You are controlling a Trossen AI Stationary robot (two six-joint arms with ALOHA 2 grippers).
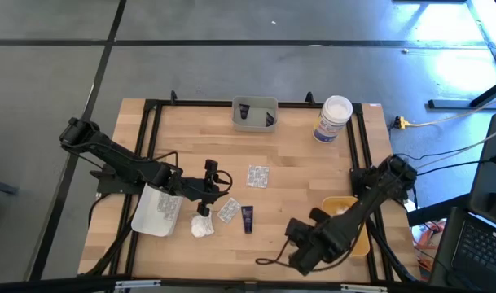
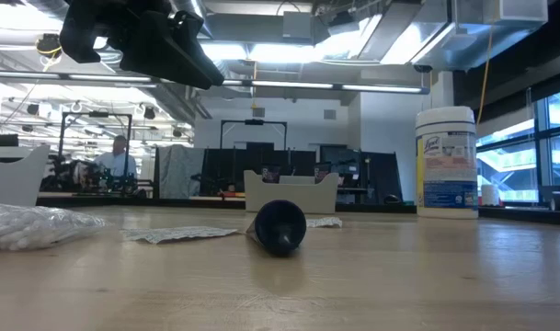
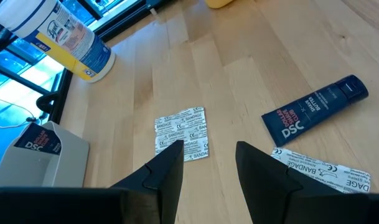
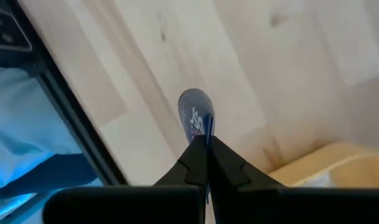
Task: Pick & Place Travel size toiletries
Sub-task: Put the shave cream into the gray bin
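Left gripper, fingers apart and empty, hovers over silvery square bandage packet; dark blue tube lies at its four o'clock. Right gripper, pressed together, moves. Thin foil could slide away.

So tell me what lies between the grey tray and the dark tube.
In the high view, a silvery bandage packet lies between the grey tray and the dark tube.
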